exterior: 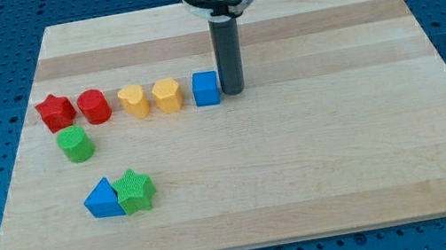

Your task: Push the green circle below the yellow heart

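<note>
— Tip (233, 93) position?
— Mine rests just right of the blue cube (207, 89); no gripper, nothing held.
— Green circle (76, 144)?
— Below the red blocks, left of the yellow heart (134, 101).

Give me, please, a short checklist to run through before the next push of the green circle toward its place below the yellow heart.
1. Green circle in plain sight, nothing on it: ok.
2. Yellow heart located in the row, left of the yellow hexagon: ok.
3. Spot below the yellow heart free of blocks: ok.
4. My tip placed to the view's left of the green circle, ready to push: not ok; it stands by the blue cube, far to the view's right.
5. My tip touching the blue cube: cannot tell.
6. Red cylinder clear of the green circle: ok, barely.
</note>
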### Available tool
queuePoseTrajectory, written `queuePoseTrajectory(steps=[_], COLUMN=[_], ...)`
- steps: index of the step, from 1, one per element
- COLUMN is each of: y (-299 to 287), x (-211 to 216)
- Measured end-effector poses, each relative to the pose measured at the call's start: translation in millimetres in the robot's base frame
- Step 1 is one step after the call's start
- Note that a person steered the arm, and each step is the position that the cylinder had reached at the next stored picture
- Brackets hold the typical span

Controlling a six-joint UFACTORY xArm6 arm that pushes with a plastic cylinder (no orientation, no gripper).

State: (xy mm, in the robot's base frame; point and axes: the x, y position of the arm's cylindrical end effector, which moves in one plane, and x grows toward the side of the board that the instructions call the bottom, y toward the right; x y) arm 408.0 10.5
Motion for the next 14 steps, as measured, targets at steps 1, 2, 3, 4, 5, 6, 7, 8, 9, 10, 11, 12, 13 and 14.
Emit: queuePoseTrajectory(steps=[1, 2, 3, 4, 5, 6, 7, 8, 9, 10, 11, 12, 13, 14], y=[5, -2, -37, -77, -125, -173, -219, -262, -302, -309, -307, -292, -262, -230], x=[29, 54, 60, 72, 79, 79, 85, 90, 89, 73, 60, 56, 56, 56])
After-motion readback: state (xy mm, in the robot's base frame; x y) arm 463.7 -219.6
